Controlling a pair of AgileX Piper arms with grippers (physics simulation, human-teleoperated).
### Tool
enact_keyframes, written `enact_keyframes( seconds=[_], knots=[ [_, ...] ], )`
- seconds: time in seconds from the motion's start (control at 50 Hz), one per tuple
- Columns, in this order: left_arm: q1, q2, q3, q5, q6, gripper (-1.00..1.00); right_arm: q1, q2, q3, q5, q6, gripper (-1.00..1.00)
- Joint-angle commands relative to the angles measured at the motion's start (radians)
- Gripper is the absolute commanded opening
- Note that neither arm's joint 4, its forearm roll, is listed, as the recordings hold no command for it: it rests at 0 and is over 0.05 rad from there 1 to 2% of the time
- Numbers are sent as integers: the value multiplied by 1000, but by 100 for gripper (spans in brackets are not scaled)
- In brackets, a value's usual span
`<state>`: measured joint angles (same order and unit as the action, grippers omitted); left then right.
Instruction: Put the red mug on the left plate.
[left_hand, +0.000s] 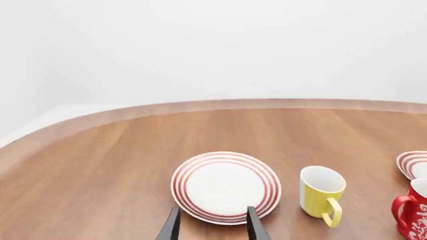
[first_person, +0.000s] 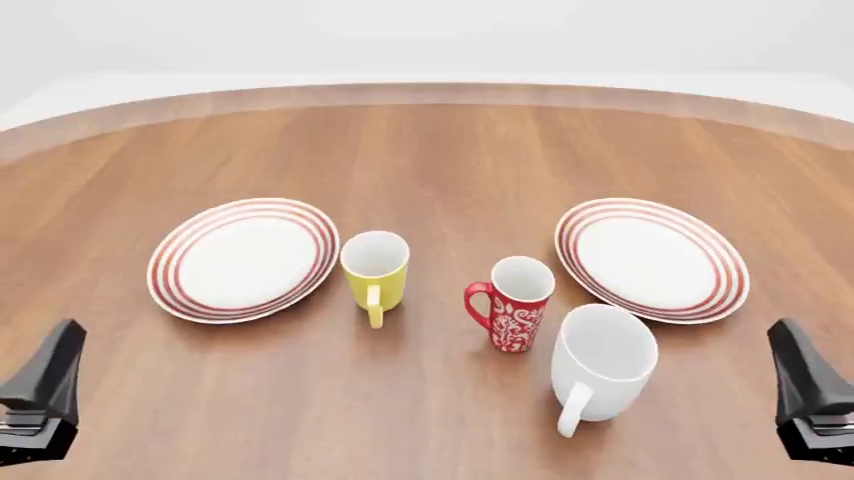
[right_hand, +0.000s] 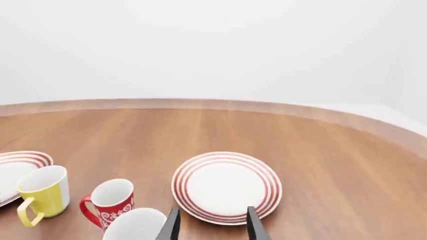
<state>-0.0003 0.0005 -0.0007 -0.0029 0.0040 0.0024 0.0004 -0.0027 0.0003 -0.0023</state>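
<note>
Both grippers hung back at the table's near edge, left gripper (left_hand: 213, 225) and right gripper (right_hand: 213, 225), jaws apart, holding nothing. Between the plates, the red mug (first_person: 511, 303) stood upright beside the yellow mug (first_person: 375, 272), well apart from the left plate (first_person: 243, 258).
</note>
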Motion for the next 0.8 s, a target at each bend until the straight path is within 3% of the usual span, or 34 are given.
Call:
enact_keyframes(
  seconds=[0.02, 0.42, 0.5, 0.6, 0.8],
  knots=[
    [-2, 0, -3, -12, 16, 100, 7, 0, -14, 2, -7, 100],
    [-22, 0, -83, 34, 46, 100, 4, 0, -38, 24, -5, 100],
    [-53, 0, -111, 68, 84, 100, 2, 0, -52, 37, -7, 100],
    [-103, 0, -140, 130, 64, 100, -1, 0, -45, 31, -10, 100],
    [-178, 0, -199, 195, 104, 100, 0, 0, -39, 27, -12, 100]
  ],
)
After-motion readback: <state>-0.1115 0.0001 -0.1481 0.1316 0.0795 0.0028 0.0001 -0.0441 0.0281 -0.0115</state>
